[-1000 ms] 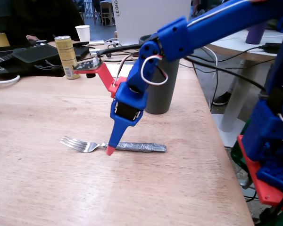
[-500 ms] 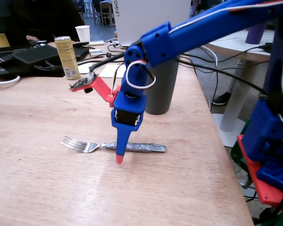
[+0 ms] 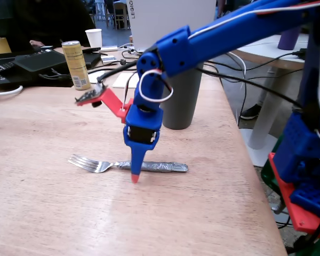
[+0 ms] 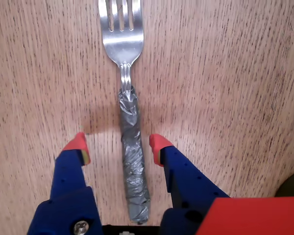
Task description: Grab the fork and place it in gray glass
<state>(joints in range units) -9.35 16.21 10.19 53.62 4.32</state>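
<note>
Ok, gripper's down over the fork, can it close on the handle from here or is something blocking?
Probably yes. In the wrist view the open gripper straddles the fork's taped handle, one fingertip on each side, with only bare table between. Nothing appears to block closing.

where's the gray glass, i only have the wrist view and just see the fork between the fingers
Observer: The gray tumbler stands upright behind the arm in the fixed view, beyond the fork.
Operator: is the gripper down at the table
Observer: Yes, the gripper is open and its red fingertip sits at the taped handle, about at table level.
Operator: anything else nearby
Observer: A yellow can and a white paper cup stand at the far edge.
</note>
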